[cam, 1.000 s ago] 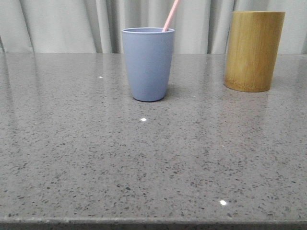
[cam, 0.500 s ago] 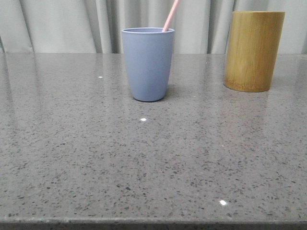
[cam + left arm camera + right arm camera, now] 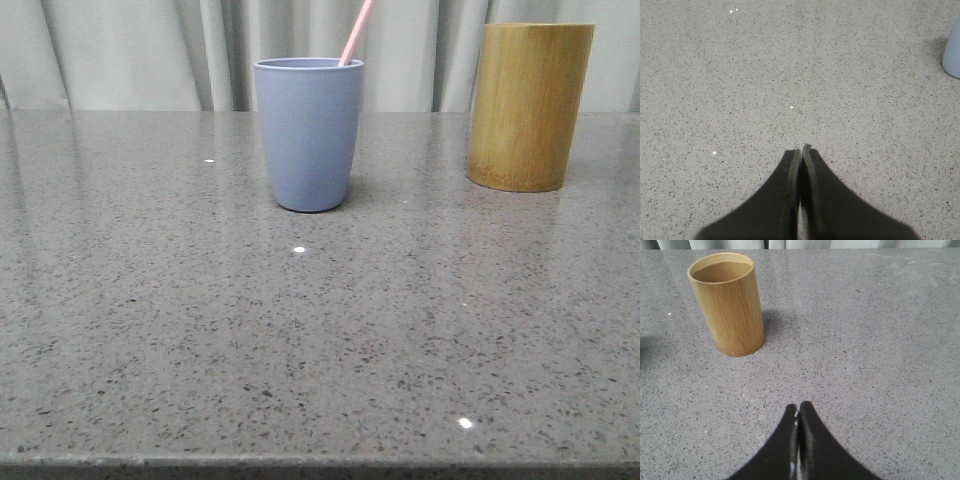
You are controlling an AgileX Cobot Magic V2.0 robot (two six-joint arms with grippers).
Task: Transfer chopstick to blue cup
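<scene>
The blue cup point(image 3: 308, 133) stands upright at the middle back of the table. A pale pink chopstick point(image 3: 356, 30) leans out of its rim toward the right, with only its upper end showing. A sliver of the blue cup point(image 3: 953, 52) shows at the edge of the left wrist view. My left gripper point(image 3: 801, 149) is shut with nothing between its fingers, low over bare table. My right gripper point(image 3: 799, 405) is also shut and empty, a good way from the bamboo cylinder. Neither gripper appears in the front view.
A tall yellow-brown bamboo cylinder point(image 3: 530, 106) stands at the back right; its open top point(image 3: 720, 267) looks empty in the right wrist view. The speckled grey stone table point(image 3: 320, 330) runs to a curtain behind.
</scene>
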